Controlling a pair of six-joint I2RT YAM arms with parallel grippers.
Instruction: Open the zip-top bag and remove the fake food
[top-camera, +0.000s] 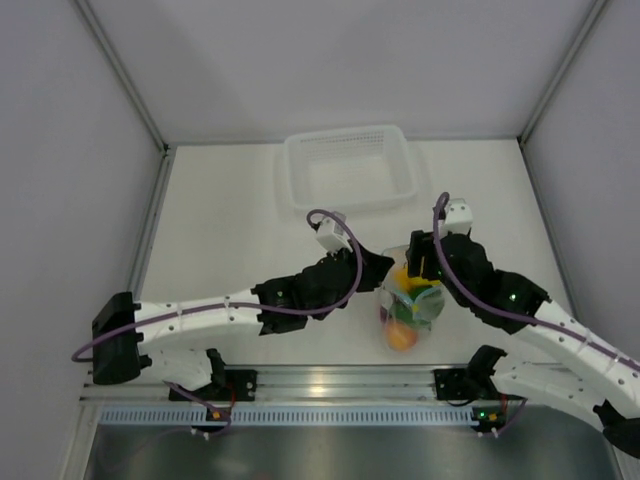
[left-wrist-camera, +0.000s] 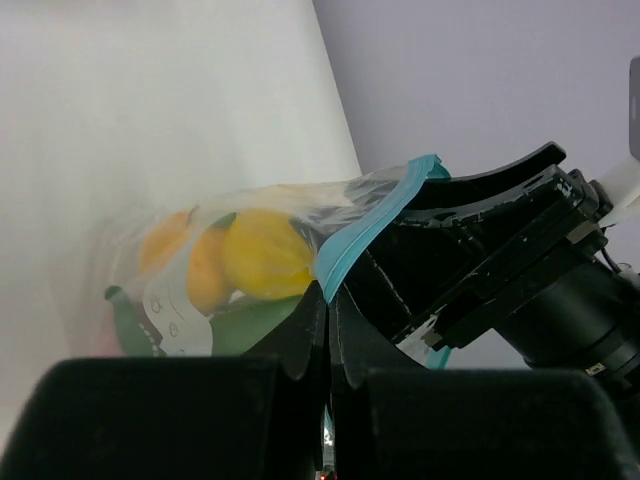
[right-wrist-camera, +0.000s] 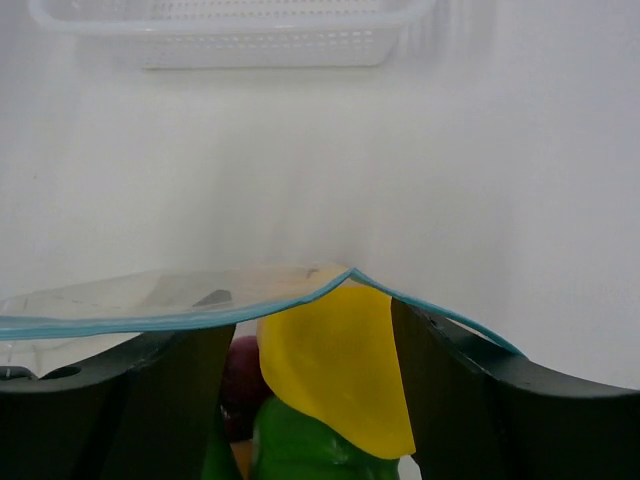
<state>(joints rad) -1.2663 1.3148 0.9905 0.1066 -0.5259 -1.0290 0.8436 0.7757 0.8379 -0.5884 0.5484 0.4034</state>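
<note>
Pressed flat together, the black fingers (left-wrist-camera: 300, 345) of the left hand (left-wrist-camera: 327, 315) are pinching the light blue zip edge of the one zip-top bag (left-wrist-camera: 300, 205). That bag is hanging from the left hand on the near side of the single white mesh basket (top-camera: 295, 180). Its long axis is running roughly up and down, and its mouth is at the top, sitting between the two hands. Through the film the fake food (left-wrist-camera: 262, 252) is showing: one yellow piece, two orange, one dark purple, and green that is overlapping too much to count. On the right hand (right-wrist-camera: 300, 340) the fingers are standing wide apart, with the zip strip draping across both fingertips and the yellow piece sitting between them. Whether they are reaching inside the mouth is unclear.
</note>
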